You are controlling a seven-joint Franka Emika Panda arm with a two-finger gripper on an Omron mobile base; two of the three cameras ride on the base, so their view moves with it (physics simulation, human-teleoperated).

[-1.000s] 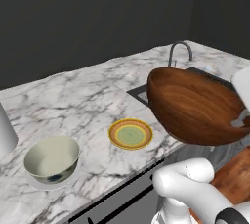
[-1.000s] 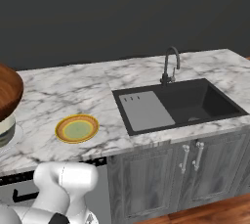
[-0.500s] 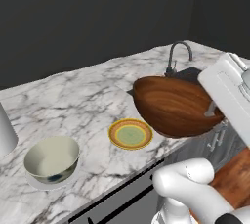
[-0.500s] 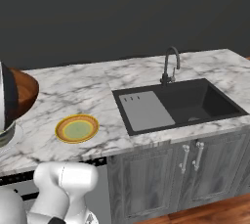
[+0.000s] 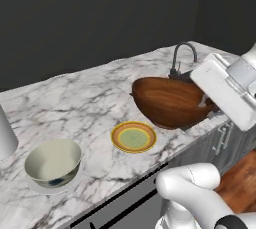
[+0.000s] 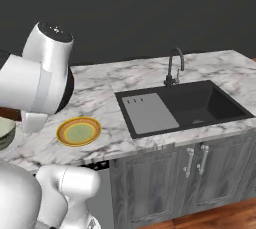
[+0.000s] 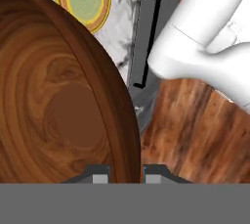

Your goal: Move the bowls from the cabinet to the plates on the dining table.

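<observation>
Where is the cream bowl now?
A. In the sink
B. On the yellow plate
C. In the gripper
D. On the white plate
D: the cream bowl sits on the white plate, while the yellow plate is bare and the gripper holds the wooden bowl.

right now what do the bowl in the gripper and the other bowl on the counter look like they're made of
Held bowl: looks like wood, glossy reddish-brown, with ringed grain visible inside in the hand view. Other bowl: probably glazed ceramic, smooth pale cream-green with darker smudges low on its side; it sits on a pale plate.
</observation>
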